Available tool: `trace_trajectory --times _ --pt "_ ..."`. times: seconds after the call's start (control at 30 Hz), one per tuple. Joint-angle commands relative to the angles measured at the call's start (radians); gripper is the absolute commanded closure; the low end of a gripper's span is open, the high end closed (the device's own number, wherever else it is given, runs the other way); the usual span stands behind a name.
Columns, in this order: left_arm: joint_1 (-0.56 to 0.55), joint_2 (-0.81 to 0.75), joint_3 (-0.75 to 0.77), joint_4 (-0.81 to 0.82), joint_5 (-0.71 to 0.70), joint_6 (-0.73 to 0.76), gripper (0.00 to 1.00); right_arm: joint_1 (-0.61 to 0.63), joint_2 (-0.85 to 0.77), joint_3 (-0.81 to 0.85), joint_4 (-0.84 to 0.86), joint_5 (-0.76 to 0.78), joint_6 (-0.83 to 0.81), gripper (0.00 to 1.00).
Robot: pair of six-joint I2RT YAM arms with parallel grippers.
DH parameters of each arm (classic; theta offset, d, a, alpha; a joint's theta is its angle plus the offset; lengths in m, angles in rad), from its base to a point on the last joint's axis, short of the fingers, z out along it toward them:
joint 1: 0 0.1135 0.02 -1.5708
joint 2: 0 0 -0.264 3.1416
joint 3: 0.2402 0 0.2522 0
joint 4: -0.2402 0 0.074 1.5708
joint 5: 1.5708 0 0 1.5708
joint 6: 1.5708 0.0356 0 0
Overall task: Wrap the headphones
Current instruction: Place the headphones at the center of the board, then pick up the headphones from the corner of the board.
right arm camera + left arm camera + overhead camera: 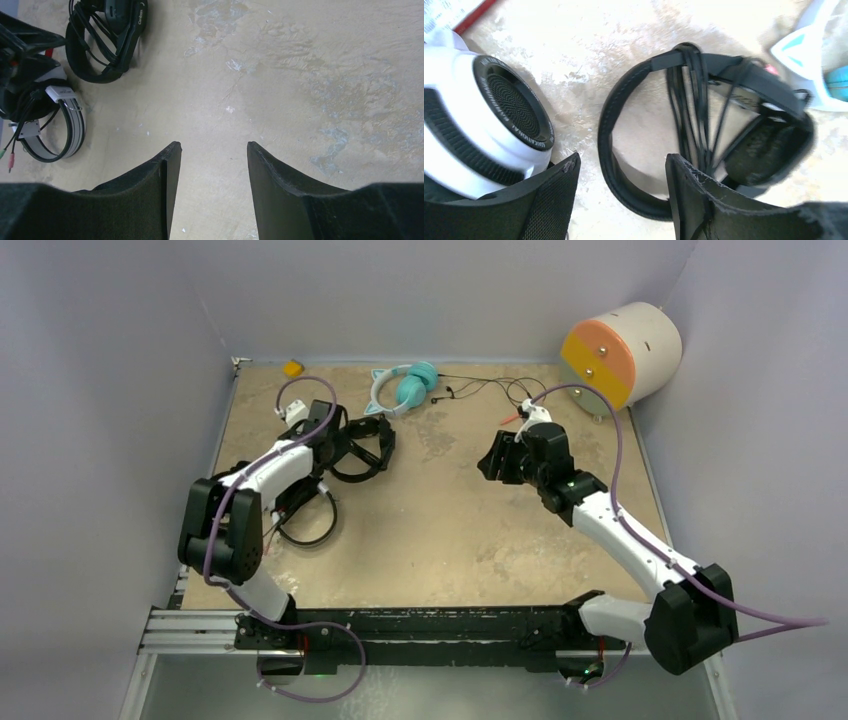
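— Left wrist: left gripper (622,159) spread apart, holding nothing, over black headphones (605,135) on the table (589,50), cable (691,105) wound round the band.
— And right gripper (214,146)?
— Parted too, empty, over the table. At far edge, teal headphones (405,388); beside the black pair, white-and-black headphones (499,115).

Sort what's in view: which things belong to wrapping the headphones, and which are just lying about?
Job in hand:
teal headphones, cable loose
black headphones, cable wound on
white headphones

Lying about:
orange-and-white drum
yellow block
red stick
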Motion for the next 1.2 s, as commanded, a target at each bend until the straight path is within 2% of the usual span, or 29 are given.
trace_trajectory --times 0.0,0.07,0.17,0.33,0.43,0.53,0.73,1.17 --pt "-0.016 -0.109 0.076 -0.048 -0.031 0.038 0.38 -0.004 -0.034 -0.005 -0.009 0.017 -0.023 0.46" --pt "-0.022 -0.107 0.092 0.008 0.013 0.119 0.38 -0.004 -0.031 -0.001 -0.009 0.010 -0.026 0.45" --pt "-0.023 -0.041 0.167 0.109 0.175 0.319 0.38 -0.004 -0.027 0.009 -0.009 -0.010 -0.034 0.45" --pt "-0.017 0.130 0.323 0.176 0.291 0.453 0.36 -0.003 -0.022 0.037 -0.024 -0.056 -0.057 0.45" --pt "-0.011 0.241 0.446 0.161 0.349 0.518 0.34 -0.004 -0.031 0.049 -0.047 -0.076 -0.078 0.45" --pt "0.001 0.355 0.591 0.087 0.391 0.541 0.32 -0.004 -0.052 0.026 -0.033 -0.078 -0.102 0.45" --pt "0.053 0.491 0.748 0.074 0.511 0.563 0.28 -0.004 -0.098 -0.012 0.002 -0.066 -0.128 0.45" --pt "0.082 0.862 1.243 -0.190 0.572 0.611 0.32 -0.004 -0.096 -0.010 0.010 -0.060 -0.149 0.45"
